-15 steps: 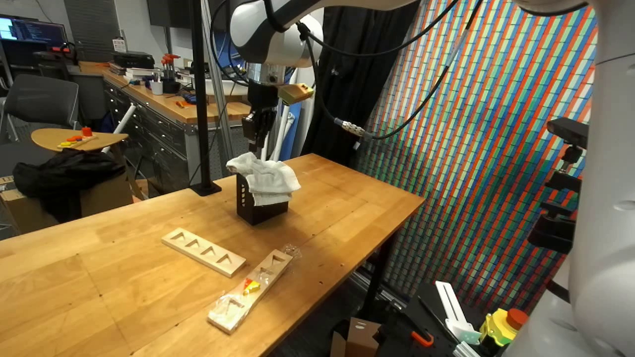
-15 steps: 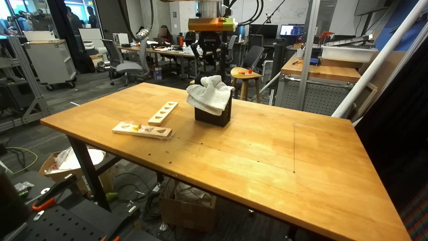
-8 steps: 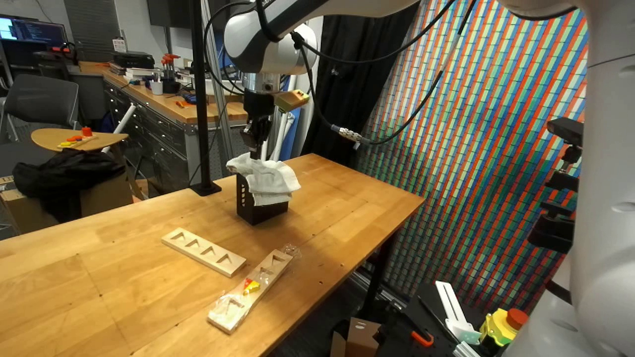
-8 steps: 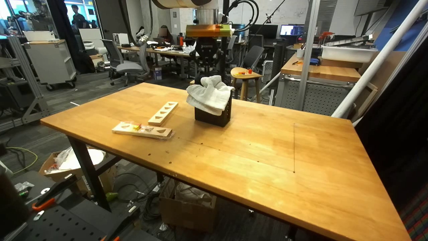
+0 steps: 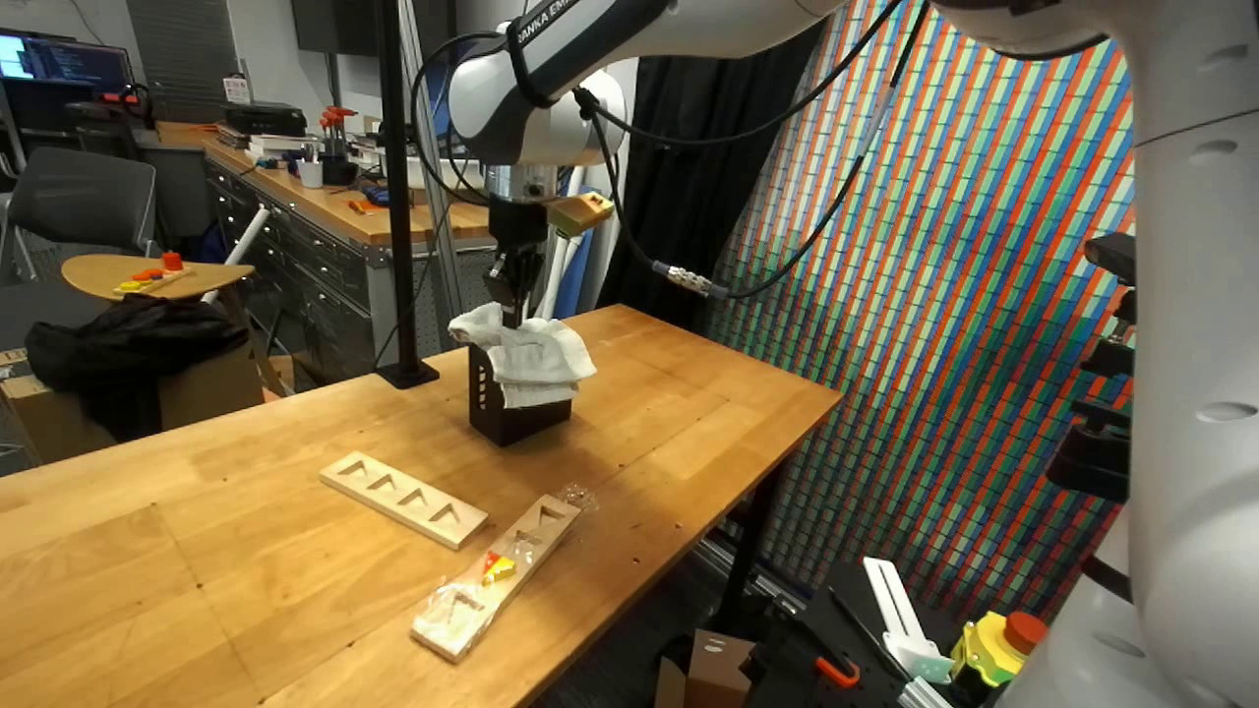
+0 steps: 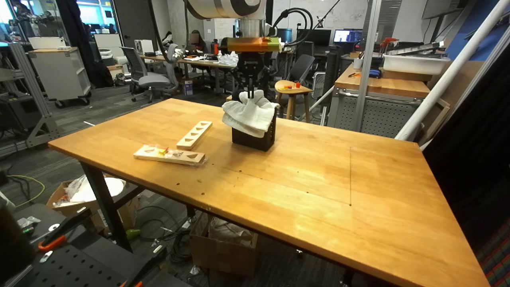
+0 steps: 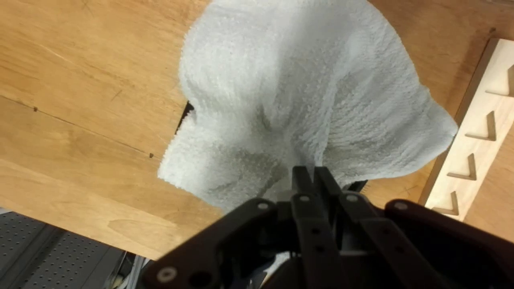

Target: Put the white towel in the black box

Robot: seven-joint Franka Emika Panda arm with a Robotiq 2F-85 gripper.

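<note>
arm (image 5: 718, 28): white, dark panels (image 5: 502, 130), "FRANKA" lettering (image 5: 544, 20) | cables (image 5: 588, 101): black, silver connector (image 5: 689, 279) | end effector (image 7: 313, 173): black, round screws (image 7: 166, 274)

Below the pincer (image 7: 312, 170), the way is blocked by the white towel (image 7: 257, 80) over the black box (image 6: 247, 141). Nearby, passage is hindered by two notched wooden boards (image 5: 401, 498) and a black pole (image 5: 395, 197); in an exterior view, free bench (image 6: 318, 171) is found rightward.

The box (image 6: 253, 141) stood on the table (image 6: 310, 159), the towel (image 6: 249, 114) draped over its top and hanging down a side. Above was the gripper (image 6: 251, 95), its lower end at the towel's folds. In an exterior view, a board (image 6: 195, 136) lay left of the box, a second board (image 6: 169, 156) just beside it, nearer the camera; a stool (image 6: 294, 91) stood beyond the table.
</note>
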